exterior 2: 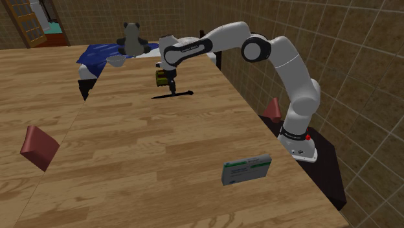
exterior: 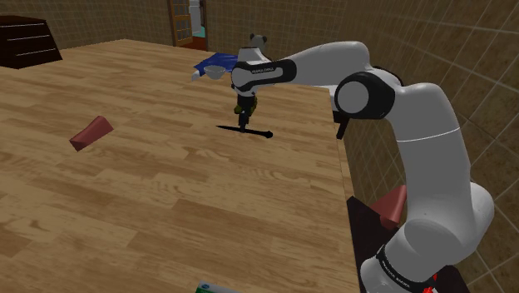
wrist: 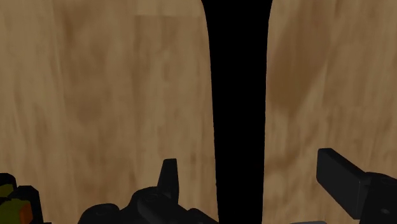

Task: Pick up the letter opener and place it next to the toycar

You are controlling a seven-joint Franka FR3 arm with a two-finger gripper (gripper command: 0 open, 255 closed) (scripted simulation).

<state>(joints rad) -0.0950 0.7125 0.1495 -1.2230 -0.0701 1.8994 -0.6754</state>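
A slim black letter opener (exterior: 246,131) (exterior 2: 173,95) lies flat on the wooden table (exterior: 166,191). My gripper (exterior: 243,117) (exterior 2: 171,89) hangs straight down over its middle, very close to the wood. In the wrist view the opener (wrist: 238,95) runs as a dark strip between the fingers, and my gripper (wrist: 248,184) is open, with a gap on each side of the blade. The toy car (exterior: 249,101) (exterior 2: 160,78) (wrist: 9,202), greenish yellow, stands just behind the gripper, a short way from the opener.
A panda toy (exterior: 256,43) (exterior 2: 133,37), a blue cloth (exterior: 210,63) (exterior 2: 97,53) and a small bowl (exterior 2: 116,61) sit at the table's far end. A red block (exterior: 90,133) (exterior 2: 39,148) lies far off. A green-white box (exterior 2: 246,170) is near the arm-side edge.
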